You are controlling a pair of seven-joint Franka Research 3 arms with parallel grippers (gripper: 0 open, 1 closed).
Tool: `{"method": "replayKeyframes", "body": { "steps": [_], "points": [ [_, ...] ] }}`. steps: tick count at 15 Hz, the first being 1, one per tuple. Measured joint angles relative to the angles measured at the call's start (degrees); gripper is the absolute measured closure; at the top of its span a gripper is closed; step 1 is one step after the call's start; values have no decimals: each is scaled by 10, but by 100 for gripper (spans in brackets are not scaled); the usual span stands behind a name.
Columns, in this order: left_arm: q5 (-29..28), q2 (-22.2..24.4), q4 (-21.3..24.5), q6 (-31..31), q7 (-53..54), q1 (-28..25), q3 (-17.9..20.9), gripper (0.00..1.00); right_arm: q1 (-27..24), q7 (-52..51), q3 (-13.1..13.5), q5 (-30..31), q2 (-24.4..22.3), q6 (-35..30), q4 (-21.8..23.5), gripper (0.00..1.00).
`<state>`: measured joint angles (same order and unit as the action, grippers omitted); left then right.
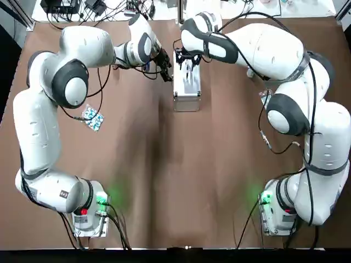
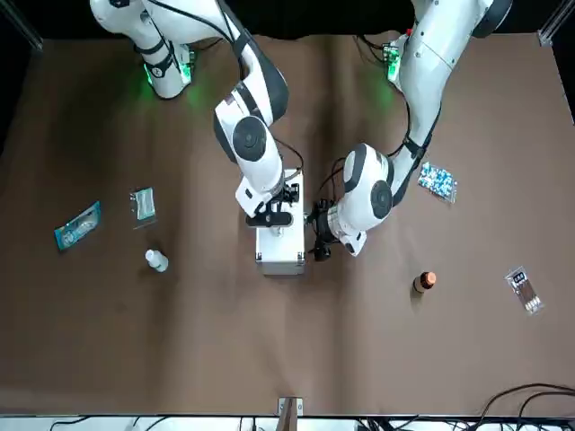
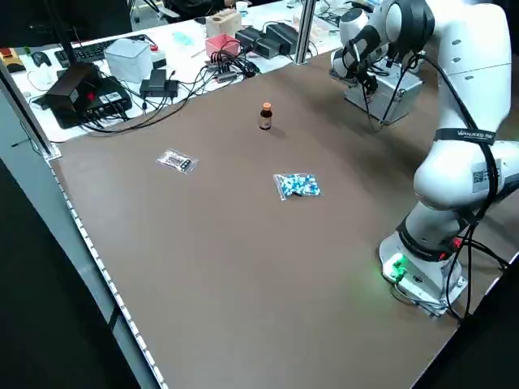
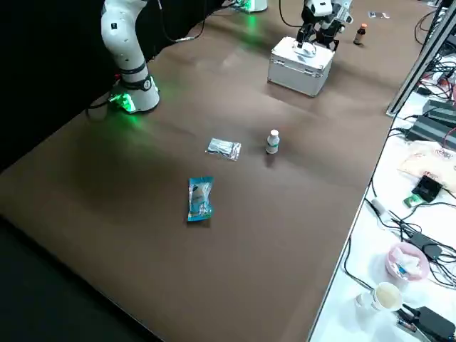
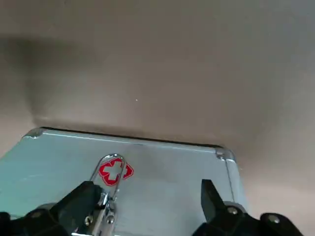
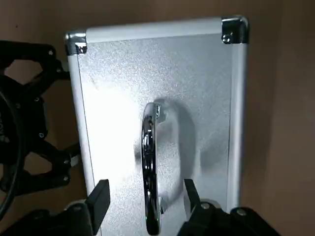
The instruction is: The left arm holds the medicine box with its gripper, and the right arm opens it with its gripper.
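**Box** [image 1: 186, 87]: silver case, lid shut, at the upper centre of the top view on the brown table [image 1: 164, 181]. It has a handle [image 6: 150, 142] on its upper face. A latch [image 5: 106, 201] and a red cross are on the side face turned to the left arm.

**Left gripper** [image 1: 166, 72]: just beside the box's left edge in the top view, level with the latch face.
- Fingers [image 5: 81, 201] are apart, with the latch face showing between them.
- No pad is seen pressing on the metal.
- Judged purpose: set low at the side to brace the case so it cannot slide or tip while the lid is worked.
- No firm hold shows yet.

**Right gripper** [image 1: 188, 64]: directly over the box, pointing down at its upper face.
- Fingers [image 6: 101, 199] are apart, one on each side of the handle and clear of it.
- Judged purpose: lined up on the handle, the one part that gives a lift on the lid.

**Loose stock, well apart from the box:**
- Front view, right half: blister pack [image 2: 437, 180], brown bottle [image 2: 425, 281] and small packet [image 2: 524, 289].
- Front view, left half: white bottle [image 2: 156, 260], clear packet [image 2: 142, 204] and teal pouch [image 2: 78, 224].
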<state>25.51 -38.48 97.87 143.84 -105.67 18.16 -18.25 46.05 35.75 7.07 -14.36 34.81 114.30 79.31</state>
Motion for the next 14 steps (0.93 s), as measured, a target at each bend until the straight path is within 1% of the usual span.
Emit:
{"method": "replayKeyframes", "body": {
  "steps": [4, 6, 8, 10, 11, 12, 13, 14],
  "points": [
    [0, -2, 10, -2, -1, 12, 0, 3, 0, 0, 1, 0, 0, 0, 0, 33],
    [-3, -2, 18, -2, -2, 18, 1, 3, 0, 0, 2, 0, 0, 2, 0, 37],
    [-3, -2, 20, -15, -2, 18, 1, 3, 0, 0, 2, 0, 0, 6, 0, 38],
    [-4, 0, 20, -21, -2, 16, 1, 3, 0, 0, 2, 0, 0, 6, 0, 42],
    [-4, 2, 19, -25, -2, 14, 1, 3, 0, 0, 2, 0, 0, 6, 0, 42],
    [-4, 6, 18, -30, -2, 12, 1, 3, 0, 0, 2, 0, 0, 6, 0, 45],
    [-4, 11, 16, -34, -2, 10, 1, 3, 0, 0, 2, 0, 0, 6, 0, 45],
    [-4, 20, 15, -42, -3, 7, 1, 3, 0, 0, 2, 0, 1, 6, 0, 49]
  ]
}}
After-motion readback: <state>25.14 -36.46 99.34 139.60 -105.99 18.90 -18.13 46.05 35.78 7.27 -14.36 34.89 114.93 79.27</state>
